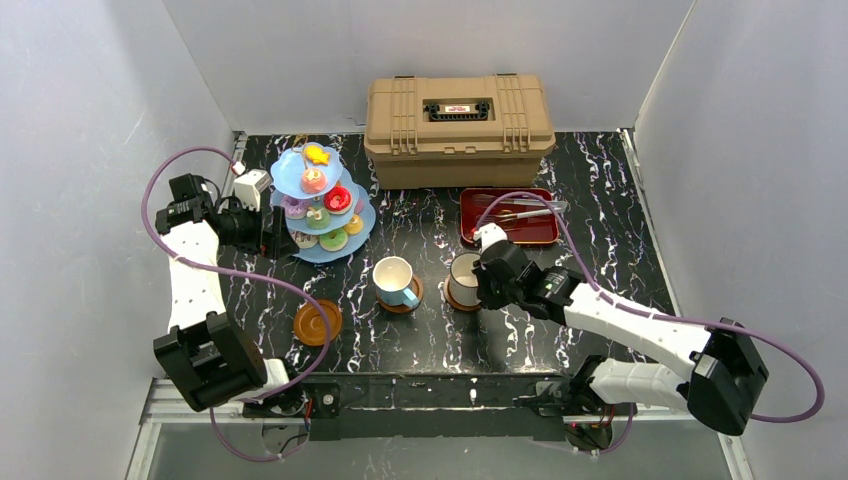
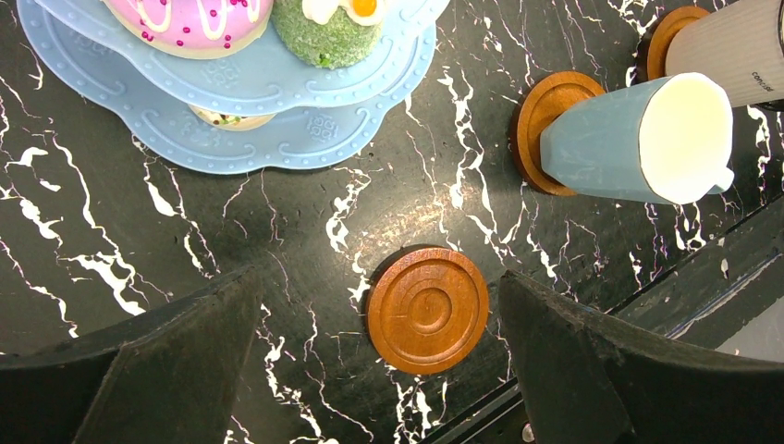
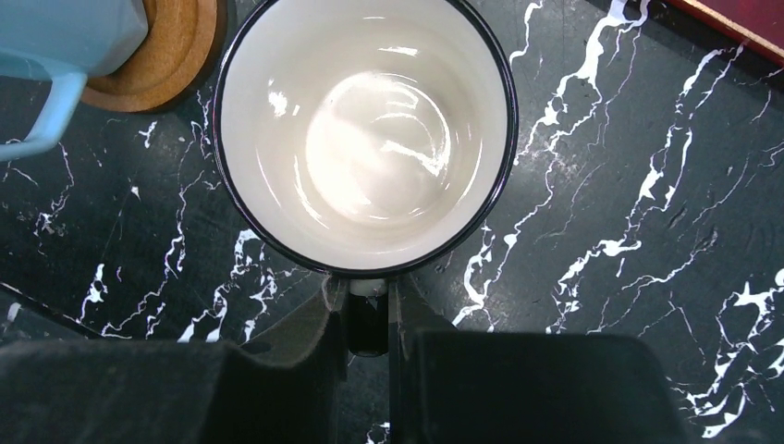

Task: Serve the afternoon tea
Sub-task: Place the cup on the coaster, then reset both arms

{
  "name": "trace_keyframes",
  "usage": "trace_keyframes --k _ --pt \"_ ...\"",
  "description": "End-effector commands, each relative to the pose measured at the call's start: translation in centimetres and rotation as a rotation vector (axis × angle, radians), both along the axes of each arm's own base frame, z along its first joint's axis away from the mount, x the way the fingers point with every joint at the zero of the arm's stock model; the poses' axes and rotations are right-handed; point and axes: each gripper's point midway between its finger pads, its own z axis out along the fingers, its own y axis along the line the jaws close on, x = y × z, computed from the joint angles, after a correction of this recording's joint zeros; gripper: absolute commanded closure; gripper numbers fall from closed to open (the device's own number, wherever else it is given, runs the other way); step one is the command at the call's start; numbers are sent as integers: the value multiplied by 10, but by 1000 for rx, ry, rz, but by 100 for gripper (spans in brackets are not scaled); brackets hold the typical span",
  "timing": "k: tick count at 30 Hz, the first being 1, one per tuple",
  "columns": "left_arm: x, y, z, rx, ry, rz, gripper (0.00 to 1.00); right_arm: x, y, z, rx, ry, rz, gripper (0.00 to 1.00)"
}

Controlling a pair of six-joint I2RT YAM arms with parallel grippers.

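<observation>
The light-blue cake stand (image 1: 322, 205) with toy donuts and cakes stands at the back left; its lower tiers (image 2: 240, 102) fill the top of the left wrist view. My left gripper (image 1: 270, 232) hovers beside it, open and holding nothing (image 2: 379, 276), with an empty brown saucer (image 2: 427, 310) on the table below. The light-blue mug (image 1: 395, 280) sits on a saucer (image 1: 402, 300) mid-table. To its right is the white mug (image 1: 463, 278) over another saucer. My right gripper (image 1: 486, 285) is shut on the white mug's handle (image 3: 368, 289), the mug (image 3: 365, 129) seen from above, empty.
A tan toolbox (image 1: 458, 125) stands at the back centre. A dark-red tray (image 1: 508, 228) with metal tongs (image 1: 525, 210) lies behind my right arm. The empty saucer (image 1: 316, 322) lies near the front left edge. White walls close in three sides.
</observation>
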Motion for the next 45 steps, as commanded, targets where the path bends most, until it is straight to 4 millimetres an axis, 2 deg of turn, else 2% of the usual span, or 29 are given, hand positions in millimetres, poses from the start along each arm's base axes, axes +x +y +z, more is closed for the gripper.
trace_keyframes --k 1,13,15,17,18,19,23,28,31,34,36,38,41,45 --pt "-7 -3 5 -10 -2 1 2 17 16 25 133 -108 -41 99" --pt "-7 -4 6 -18 0 -1 2 6 13 9 157 -72 -36 99" --pt "-9 -6 6 -27 6 -6 2 5 11 8 156 -70 -44 80" --pt "-10 -7 6 -31 7 -6 2 5 9 6 151 -69 -51 49" --pt "-10 -7 7 -33 6 -5 2 5 8 6 148 -69 -53 12" --pt "-11 -8 7 -35 6 -5 2 5 7 7 144 -71 -57 3" --pt "-13 -9 8 -41 6 3 2 11 7 21 151 -103 -75 1" --pt "-12 -10 2 -64 31 25 2 26 8 61 177 -191 -103 2" --pt "-11 -11 -3 -71 19 41 2 44 6 88 159 -253 -136 2" --pt "-6 -10 -8 -69 -14 73 2 68 -5 93 94 -275 -196 2" --pt "-1 -6 -12 -55 -38 111 2 92 -21 91 79 -282 -269 1" --pt "3 -3 -16 -49 -60 143 2 118 -50 89 97 -286 -384 2" --pt "7 0 -27 -38 -109 180 2 149 -105 78 122 -298 -595 2" --pt "16 4 -48 -16 -206 205 2 166 -186 50 88 -336 -906 2"
